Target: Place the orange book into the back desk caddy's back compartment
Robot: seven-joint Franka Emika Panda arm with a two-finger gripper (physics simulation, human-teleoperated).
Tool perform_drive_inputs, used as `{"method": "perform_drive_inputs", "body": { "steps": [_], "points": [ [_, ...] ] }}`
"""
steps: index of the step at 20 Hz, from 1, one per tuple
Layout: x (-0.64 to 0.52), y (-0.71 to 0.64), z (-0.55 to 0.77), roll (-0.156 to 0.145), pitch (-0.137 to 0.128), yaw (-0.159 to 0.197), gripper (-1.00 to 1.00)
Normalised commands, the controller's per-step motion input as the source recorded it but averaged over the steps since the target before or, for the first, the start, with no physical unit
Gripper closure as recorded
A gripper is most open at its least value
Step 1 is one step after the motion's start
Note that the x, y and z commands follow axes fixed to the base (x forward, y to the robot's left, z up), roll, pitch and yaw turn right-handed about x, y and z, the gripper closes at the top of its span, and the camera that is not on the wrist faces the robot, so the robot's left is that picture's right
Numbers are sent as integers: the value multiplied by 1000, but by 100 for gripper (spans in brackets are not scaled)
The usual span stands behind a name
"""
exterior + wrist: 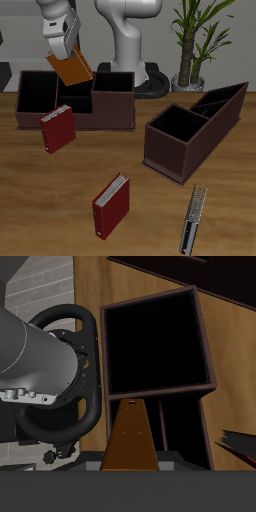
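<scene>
My gripper [62,50] is shut on the orange book [72,68] and holds it tilted in the air, just above the back desk caddy [112,116], a long dark brown box. In the exterior view the book hangs over the caddy's middle section, the back compartment [76,97]. In the wrist view the orange book [130,441] points away from my gripper [130,463] toward the caddy's walls, and one dark open section [155,346] lies beyond it. I cannot tell from that view which section it is.
A dark red book [58,128] stands in front of the caddy. Another dark red book [111,205] stands nearer the table's front edge. A dark brown caddy with a diagonal divider [170,148] sits beside them. A slim grey object [192,220] lies near the front edge.
</scene>
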Motion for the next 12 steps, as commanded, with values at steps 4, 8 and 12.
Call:
{"method": "perform_drive_inputs", "body": {
  "steps": [4, 8, 12],
  "points": [
    [-49, -127, 17, -28, -6, 21, 100],
    [70, -145, 111, -25, 0, -43, 100],
    [24, -56, 14, -20, -8, 21, 100]
  ]
}}
